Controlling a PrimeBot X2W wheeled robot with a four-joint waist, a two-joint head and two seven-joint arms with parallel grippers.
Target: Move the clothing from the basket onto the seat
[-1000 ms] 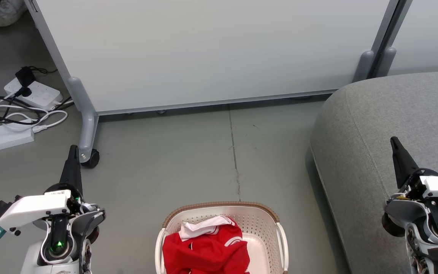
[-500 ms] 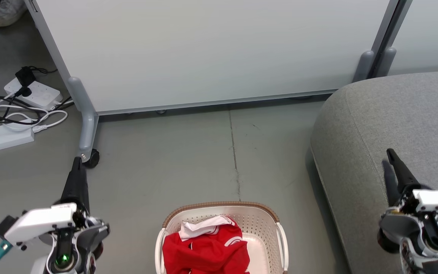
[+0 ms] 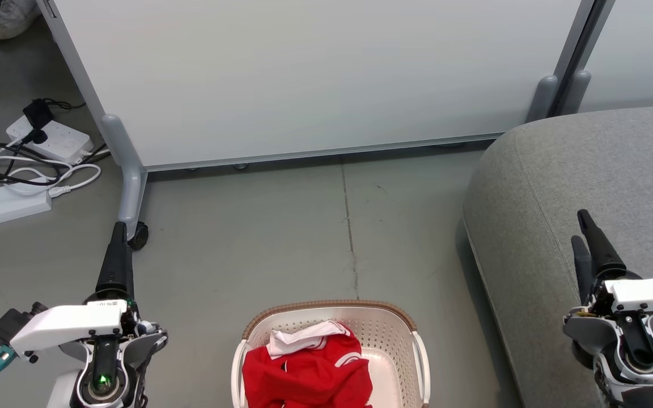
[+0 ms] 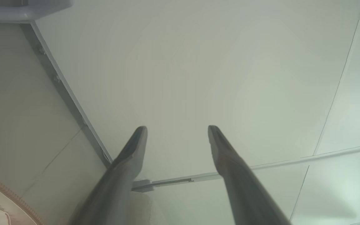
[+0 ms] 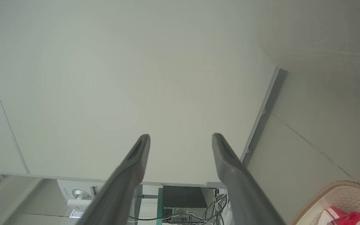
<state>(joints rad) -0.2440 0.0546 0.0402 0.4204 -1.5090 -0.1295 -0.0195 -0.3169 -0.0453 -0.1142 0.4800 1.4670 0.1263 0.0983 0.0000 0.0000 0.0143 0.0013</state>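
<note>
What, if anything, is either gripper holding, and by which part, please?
Nothing: left gripper and right gripper are open and empty; the clothing lies in the basket.

Grey floor, pale partition panels, soft even light.

A smooth grey-green floor runs from near to far, with a thin seam down its middle. At the far side stands a large pale partition panel on a grey leg with a dark caster. A second panel stands just beside it at the far right. On the far left lie a white power strip, a longer white strip and tangled black and white cables, with a white shoe in the corner. The grey upholstered seat takes the right side.
</note>
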